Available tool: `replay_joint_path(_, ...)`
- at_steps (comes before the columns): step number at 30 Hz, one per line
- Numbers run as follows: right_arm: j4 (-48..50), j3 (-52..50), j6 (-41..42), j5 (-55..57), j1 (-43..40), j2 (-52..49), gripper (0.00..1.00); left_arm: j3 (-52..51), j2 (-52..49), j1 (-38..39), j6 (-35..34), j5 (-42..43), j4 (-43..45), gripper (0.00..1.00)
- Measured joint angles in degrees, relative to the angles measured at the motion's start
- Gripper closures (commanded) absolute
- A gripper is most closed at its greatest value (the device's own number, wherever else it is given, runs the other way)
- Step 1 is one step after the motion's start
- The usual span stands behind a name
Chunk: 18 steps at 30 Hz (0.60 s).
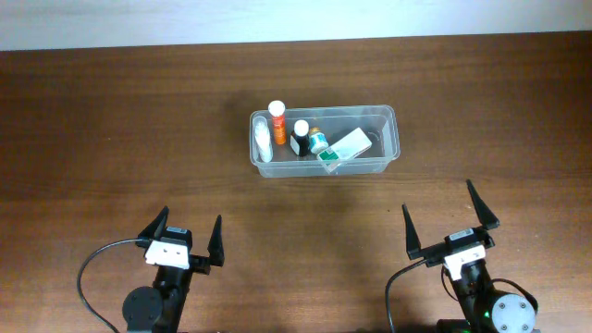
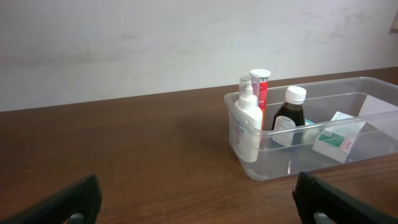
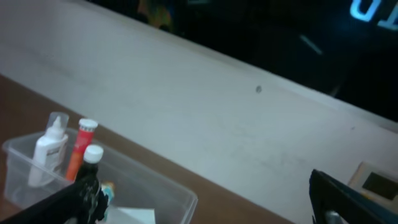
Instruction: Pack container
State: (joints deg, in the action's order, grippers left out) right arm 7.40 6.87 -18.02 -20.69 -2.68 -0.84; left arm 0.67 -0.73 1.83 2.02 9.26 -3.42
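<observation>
The clear container (image 1: 389, 139) stands at the middle back of the brown table. In it are a white bottle (image 1: 264, 141), an orange tube with a white cap (image 1: 277, 120), a dark bottle with a white cap (image 1: 301, 138), a small teal-labelled bottle (image 1: 319, 141) and a white and green box (image 1: 346, 148). It also shows in the left wrist view (image 2: 373, 149) and the right wrist view (image 3: 143, 180). My left gripper (image 1: 186, 239) is open and empty at the front left. My right gripper (image 1: 448, 220) is open and empty at the front right. Both are well short of the container.
A pale wall runs along the table's far edge (image 1: 296, 39). Black cables (image 1: 88, 277) curl beside each arm base at the front.
</observation>
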Motion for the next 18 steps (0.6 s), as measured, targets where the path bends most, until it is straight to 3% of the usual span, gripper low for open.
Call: replay_joint_path(18,0.96,-6.19,1.55,7.96,0.00,0.00,0.02,0.00,0.00,0.00,0.02,0.00,0.00,0.00)
